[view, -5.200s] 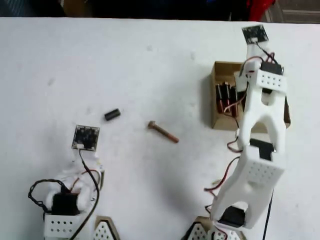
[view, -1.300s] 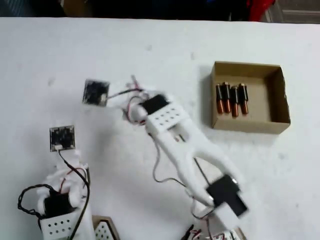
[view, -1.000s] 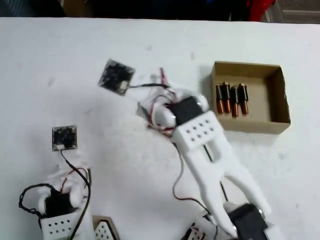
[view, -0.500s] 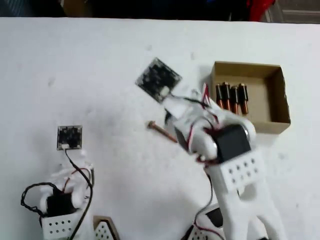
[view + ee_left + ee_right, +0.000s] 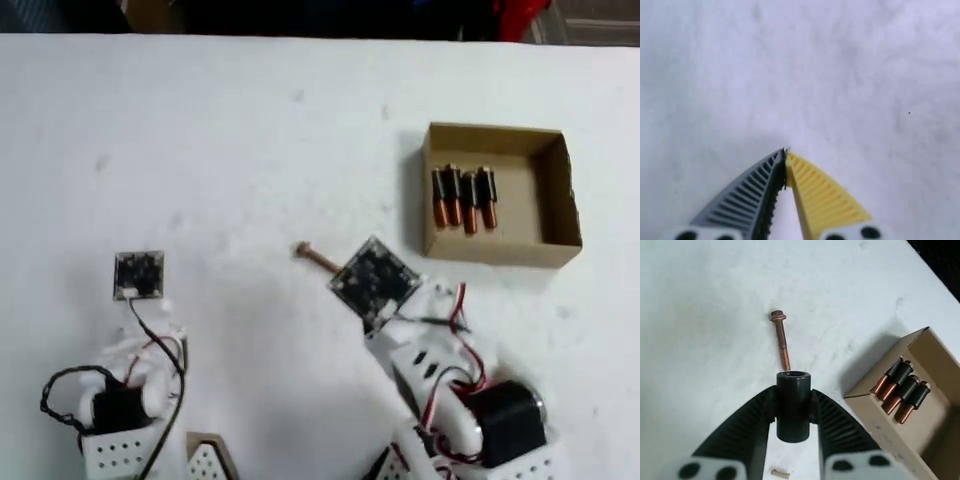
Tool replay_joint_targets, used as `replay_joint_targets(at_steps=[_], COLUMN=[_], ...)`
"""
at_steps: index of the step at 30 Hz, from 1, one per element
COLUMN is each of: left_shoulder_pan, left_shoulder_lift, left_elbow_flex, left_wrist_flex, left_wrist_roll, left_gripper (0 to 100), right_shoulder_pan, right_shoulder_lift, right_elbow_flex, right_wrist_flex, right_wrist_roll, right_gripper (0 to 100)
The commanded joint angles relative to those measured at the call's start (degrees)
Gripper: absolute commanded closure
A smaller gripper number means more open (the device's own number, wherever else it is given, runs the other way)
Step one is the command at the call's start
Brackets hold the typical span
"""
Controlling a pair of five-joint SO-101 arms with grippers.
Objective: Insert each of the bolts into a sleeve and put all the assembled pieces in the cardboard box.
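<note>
My right gripper [image 5: 792,396] is shut on a short black sleeve [image 5: 792,412], held upright with its bore facing up. Just beyond it a copper bolt [image 5: 780,337] lies flat on the white table, its head pointing away. From above, the bolt [image 5: 314,256] pokes out from under the right arm's camera board [image 5: 373,282]. The cardboard box [image 5: 495,131] stands at the right and holds several bolt-and-sleeve pieces [image 5: 462,197] side by side. My left gripper [image 5: 785,154] is shut on nothing, low over bare table at the near left.
The left arm [image 5: 122,405] sits folded at the near left edge, the right arm [image 5: 445,385] at the near middle. In the right wrist view the box [image 5: 875,415] stands close beside the gripper. A small pale scrap [image 5: 780,472] lies under the right gripper.
The right arm swung from over the box to the sleeve at the left, took it, and drew back to the near edge, leaving the bolt partly covered. The left arm hardly moved.
</note>
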Motion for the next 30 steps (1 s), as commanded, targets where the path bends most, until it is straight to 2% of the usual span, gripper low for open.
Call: replay_joint_targets(at_steps=[1, 5, 8, 30], left_shoulder_pan=[0.57, 0.57, 0.48, 0.48], left_shoulder_lift=[-0.48, -0.48, -0.48, -0.48], left_elbow_flex=[-0.09, -0.09, -0.09, -0.09], left_wrist_flex=[0.26, 0.26, 0.26, 0.26], left_wrist_roll=[-0.53, -0.53, -0.53, -0.53], left_gripper=[98, 98, 98, 98], right_shoulder_pan=[2.42, 9.19, 11.56, 11.65], right_shoulder_lift=[-0.22, 2.33, 5.23, 42.42], right_elbow_flex=[3.60, 8.70, 11.16, 11.25], right_wrist_flex=[-1.89, -9.36, -13.58, -41.71], right_wrist_roll=[-0.35, -0.35, -0.35, -0.35], right_gripper=[98.2, 98.2, 98.2, 98.2])
